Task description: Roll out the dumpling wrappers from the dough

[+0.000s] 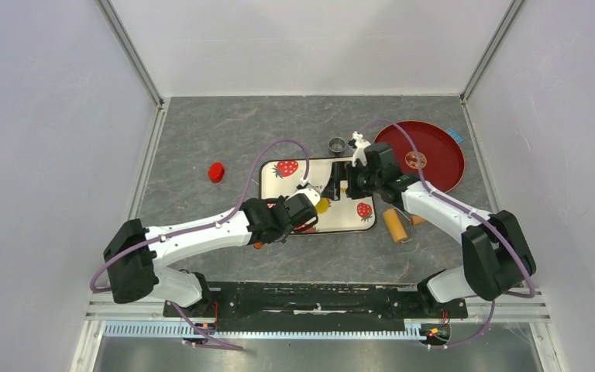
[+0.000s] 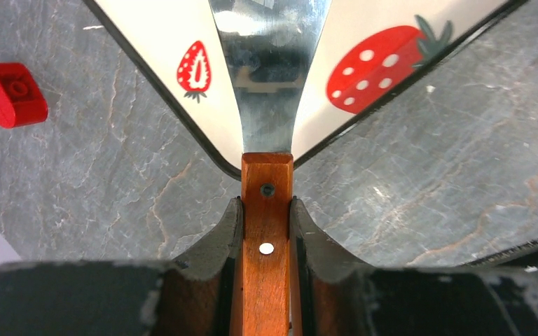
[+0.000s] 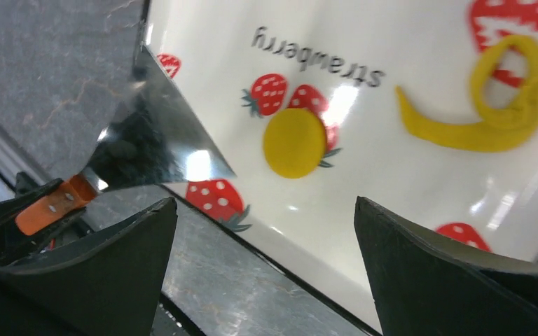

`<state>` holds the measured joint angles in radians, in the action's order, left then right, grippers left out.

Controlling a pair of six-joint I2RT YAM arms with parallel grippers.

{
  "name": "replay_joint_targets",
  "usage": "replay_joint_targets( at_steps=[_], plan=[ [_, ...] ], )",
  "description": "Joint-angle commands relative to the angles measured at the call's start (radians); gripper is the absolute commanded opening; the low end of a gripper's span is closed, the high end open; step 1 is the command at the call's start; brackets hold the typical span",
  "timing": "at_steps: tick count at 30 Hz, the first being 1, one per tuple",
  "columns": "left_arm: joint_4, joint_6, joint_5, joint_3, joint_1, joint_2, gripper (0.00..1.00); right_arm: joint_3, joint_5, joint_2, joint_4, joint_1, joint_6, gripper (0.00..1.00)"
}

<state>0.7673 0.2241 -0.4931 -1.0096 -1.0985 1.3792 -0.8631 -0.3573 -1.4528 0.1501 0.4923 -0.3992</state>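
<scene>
Item: I count one dumpling wrapper (image 3: 295, 143) cut on the tray (image 3: 203, 42); dough scrap (image 3: 494, 105) nearby awaits rerolling. My left fingers (image 2: 217, 238) clamp the scraper (image 2: 270, 84); my right fingers (image 3: 420, 266) stand wide apart, empty.

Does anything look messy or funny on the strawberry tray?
Only a little. A curly scrap of dough lies on the tray, a bent leftover strip near the neat round wrapper. Nothing looks spilled or broken.
</scene>
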Motion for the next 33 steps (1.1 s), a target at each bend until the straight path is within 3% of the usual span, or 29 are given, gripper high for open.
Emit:
replay_joint_targets(
  at_steps=[1,5,8,20,28,33],
  plan=[
    [-0.064,0.005,-0.092,0.014,0.043,0.003,0.02,0.043,0.068,0.060,0.019,-0.079,0.036,0.98],
    [-0.124,-0.043,-0.075,0.058,0.111,-0.027,0.02,0.025,0.098,0.051,0.083,-0.139,0.096,0.98],
    [-0.166,-0.111,0.028,0.091,0.191,-0.053,0.02,-0.030,0.138,0.015,0.140,-0.162,0.147,0.98],
    [-0.243,-0.391,0.274,0.161,0.394,-0.108,0.02,-0.445,0.232,-0.338,0.360,-0.276,0.287,0.98],
    [-0.257,-0.445,0.260,0.157,0.413,-0.061,0.02,-0.612,0.164,-0.539,0.442,-0.303,0.332,0.98],
    [-0.263,-0.458,0.272,0.156,0.413,-0.047,0.02,-0.604,0.074,-0.585,0.449,-0.302,0.352,0.98]
  ],
)
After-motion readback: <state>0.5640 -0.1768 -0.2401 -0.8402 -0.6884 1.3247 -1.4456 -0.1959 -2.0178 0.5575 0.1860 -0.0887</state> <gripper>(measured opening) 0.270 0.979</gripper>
